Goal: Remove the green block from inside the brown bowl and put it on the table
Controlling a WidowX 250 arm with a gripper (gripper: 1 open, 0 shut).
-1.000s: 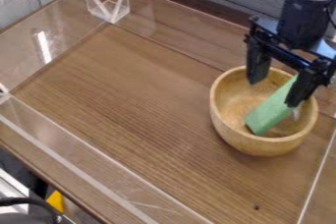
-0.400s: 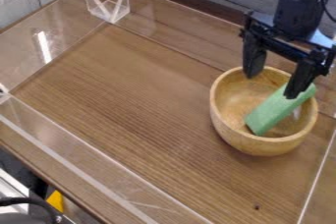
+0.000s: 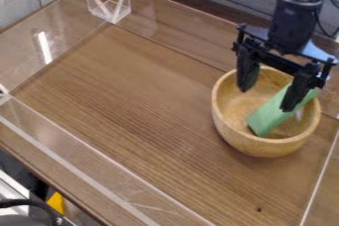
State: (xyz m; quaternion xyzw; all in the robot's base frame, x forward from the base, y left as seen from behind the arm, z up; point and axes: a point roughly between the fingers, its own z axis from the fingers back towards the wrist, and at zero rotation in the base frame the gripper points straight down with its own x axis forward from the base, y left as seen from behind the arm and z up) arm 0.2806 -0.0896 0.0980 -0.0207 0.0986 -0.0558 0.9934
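My main worry from here is the angle of the green block [image 3: 281, 109]. It lies tilted inside the brown bowl [image 3: 267, 114], its lower end down near the bowl's floor and its upper end leaning up toward the right-hand rim. If I bring the gripper [image 3: 280, 83] down and close without lining the jaws across the block's narrow width, I judge the fingers could pinch a corner, and the block would twist or squirt out and land back in the bowl. The left finger [image 3: 248, 72] hangs close to the far-left rim, too, so a careless descent could strike the rim and shove or tip the bowl (it looks light, and nothing pins it to the table [image 3: 133, 91]). A shallow grip near the raised end might also let the block swing loose on the lift.

As for the gripper itself: it is spread wide, pointing steeply down over the bowl, and it holds nothing. The right finger overlaps the block's upper end in this view, but I cannot tell whether it is actually touching or merely in front of it. The left finger hangs over the bowl's hollow, clear of the block. The block is wholly in the bowl, so the lift has not begun.
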